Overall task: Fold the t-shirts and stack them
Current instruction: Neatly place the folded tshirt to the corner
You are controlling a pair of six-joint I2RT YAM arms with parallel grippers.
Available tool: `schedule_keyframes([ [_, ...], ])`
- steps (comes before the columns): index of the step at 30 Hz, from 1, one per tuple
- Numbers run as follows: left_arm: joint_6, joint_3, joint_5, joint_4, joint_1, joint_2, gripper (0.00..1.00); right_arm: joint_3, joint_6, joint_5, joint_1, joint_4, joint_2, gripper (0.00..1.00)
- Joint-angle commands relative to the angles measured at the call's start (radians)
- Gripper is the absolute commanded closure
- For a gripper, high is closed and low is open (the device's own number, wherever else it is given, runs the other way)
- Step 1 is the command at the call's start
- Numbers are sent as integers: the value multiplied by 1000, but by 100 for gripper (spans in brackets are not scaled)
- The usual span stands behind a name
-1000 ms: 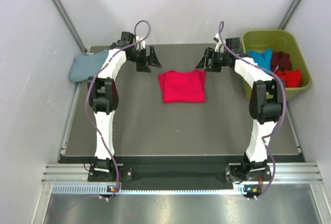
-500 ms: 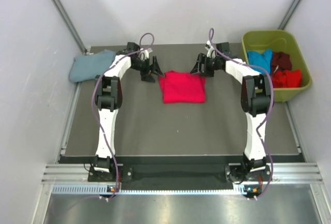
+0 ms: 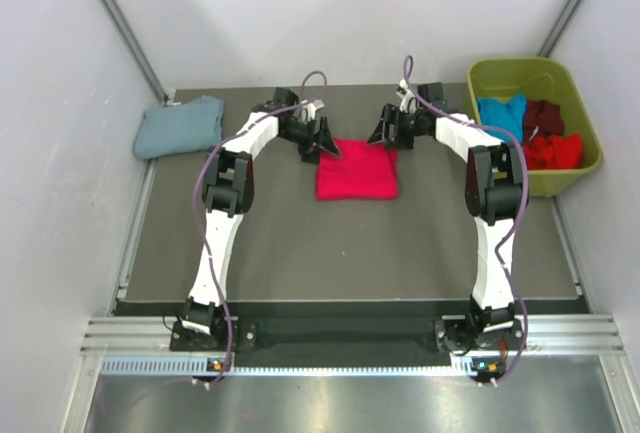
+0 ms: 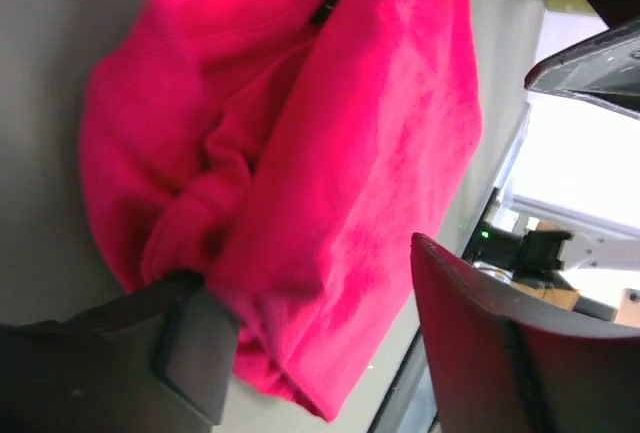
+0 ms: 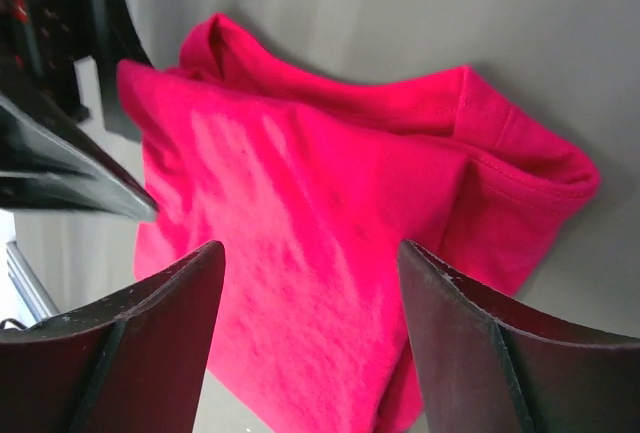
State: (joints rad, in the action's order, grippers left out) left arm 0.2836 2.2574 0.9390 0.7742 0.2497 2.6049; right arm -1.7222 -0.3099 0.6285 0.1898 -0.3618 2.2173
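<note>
The folded crimson-red cotton t-shirt (image 3: 357,171) lies on the dark desk (image 3: 300,243). The left pincer (image 3: 322,143) and the right pincer (image 3: 385,133) straddle its far corners, both unclenched.

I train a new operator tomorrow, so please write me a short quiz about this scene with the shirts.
1. True or false: the left gripper and the right gripper both stand open at the far corners of the folded red shirt.
2. How many shirts lie in the green bin?
3. Where does the blue-grey shirt lie? A) in the bin B) at the table's far left corner C) under the red shirt
Key: 1 true; 2 three: blue shirt, maroon shirt, second red shirt; 3 B.
</note>
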Motion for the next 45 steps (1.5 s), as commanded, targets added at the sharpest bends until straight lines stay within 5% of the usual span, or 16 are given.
schedule_keyframes([
  [1, -15, -13, -45, -9, 16, 81, 30, 6, 5, 0, 13, 30, 1, 30],
  [4, -14, -22, -46, -13, 16, 84, 43, 15, 5, -1, 19, 34, -5, 30],
  [9, -4, -29, -48, -26, 14, 73, 86, 19, 26, -10, 37, 21, -18, 30],
  [12, -14, -30, -68, -15, 11, 57, 100, 30, 38, -15, 43, 21, -41, 30],
  [25, -184, -18, -245, 160, -105, -135, 100, 98, 71, -102, -19, 17, -225, 28],
  [45, -354, 100, -689, 235, -339, -328, 100, 110, 52, -121, -58, 30, -234, 24],
])
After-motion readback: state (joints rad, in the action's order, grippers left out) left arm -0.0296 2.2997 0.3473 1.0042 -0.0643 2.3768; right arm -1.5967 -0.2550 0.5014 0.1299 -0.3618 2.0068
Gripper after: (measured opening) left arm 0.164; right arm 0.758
